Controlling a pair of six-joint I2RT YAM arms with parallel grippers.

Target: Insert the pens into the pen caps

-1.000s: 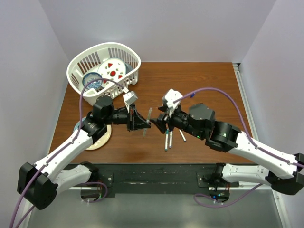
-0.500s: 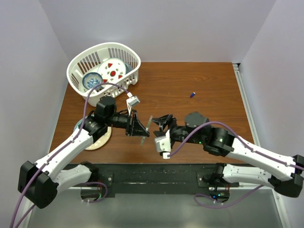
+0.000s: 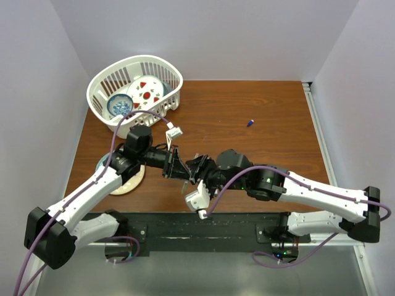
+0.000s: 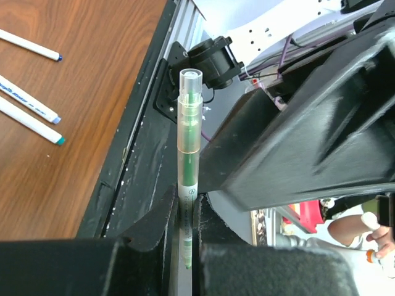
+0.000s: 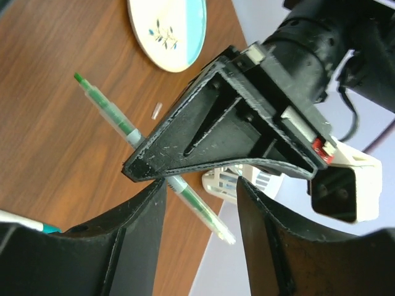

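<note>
Your left gripper clamps the green pen mid-frame, your right gripper gapes around it, and three pens at upper left still lie uncapped, so little looks done.

Robot lab: white-walled test table

No text is legible in any view. One of the pens on the worktop carries blue barrel print (too small to read). The green pen shows an unreadable printed mark just above the left pincer.
</note>
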